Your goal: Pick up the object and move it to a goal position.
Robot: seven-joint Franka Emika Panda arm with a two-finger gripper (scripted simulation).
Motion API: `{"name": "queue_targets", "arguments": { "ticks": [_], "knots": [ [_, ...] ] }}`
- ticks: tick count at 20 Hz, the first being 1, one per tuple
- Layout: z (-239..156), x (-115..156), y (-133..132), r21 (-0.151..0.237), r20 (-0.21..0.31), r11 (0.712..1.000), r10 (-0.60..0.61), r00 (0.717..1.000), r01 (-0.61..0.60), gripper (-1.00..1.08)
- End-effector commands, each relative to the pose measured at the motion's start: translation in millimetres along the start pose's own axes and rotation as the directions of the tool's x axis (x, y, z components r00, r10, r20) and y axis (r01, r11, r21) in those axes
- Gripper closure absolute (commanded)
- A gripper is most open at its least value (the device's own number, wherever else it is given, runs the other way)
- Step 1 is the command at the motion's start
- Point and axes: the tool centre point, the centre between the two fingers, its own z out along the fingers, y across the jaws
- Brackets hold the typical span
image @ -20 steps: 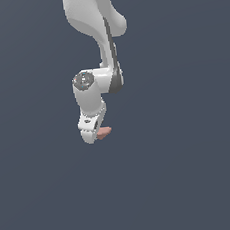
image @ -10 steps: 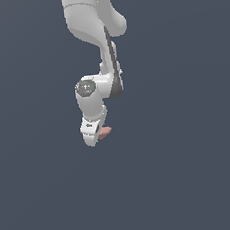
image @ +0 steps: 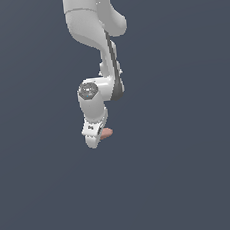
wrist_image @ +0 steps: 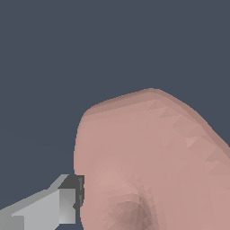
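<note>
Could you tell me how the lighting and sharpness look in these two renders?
Exterior view: flat, even light, no shadows cast on the plain backdrop, arm sharp. Wrist view: the object fills much of the frame, faceted with soft shading, no glare or blur.

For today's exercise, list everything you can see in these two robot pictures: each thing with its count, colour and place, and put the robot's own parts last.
Object: one, salmon-pink, peeking out beside the gripper's tip on the exterior view's right; in the wrist view it fills much of the picture, close against one finger.
Background surface: one, plain dark slate-blue, all around the arm; no edge or marking shows.
Arm: one, white with dark joint bands, coming down from the top of the exterior view.
Gripper: one, white, at the arm's lower end, pointing down; whether it is open or shut cannot be told.
Finger: one visible in the wrist view, grey with a darker pad, right at the object's edge.
</note>
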Motion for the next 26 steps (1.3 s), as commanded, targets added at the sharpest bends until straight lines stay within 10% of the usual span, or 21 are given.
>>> {"name": "queue_targets", "arguments": {
  "ticks": [1,14,26],
  "knots": [
    [9.4,-5.4,-2.2,0.010,0.002,1.000,0.009,1.000,-0.009,1.08],
    [-5.6,12.9,-0.9,-0.002,0.000,1.000,0.002,1.000,-0.002,1.08],
    [-47.6,122.1,-15.8,0.003,0.001,1.000,0.005,1.000,-0.005,1.08]
  ]
}}
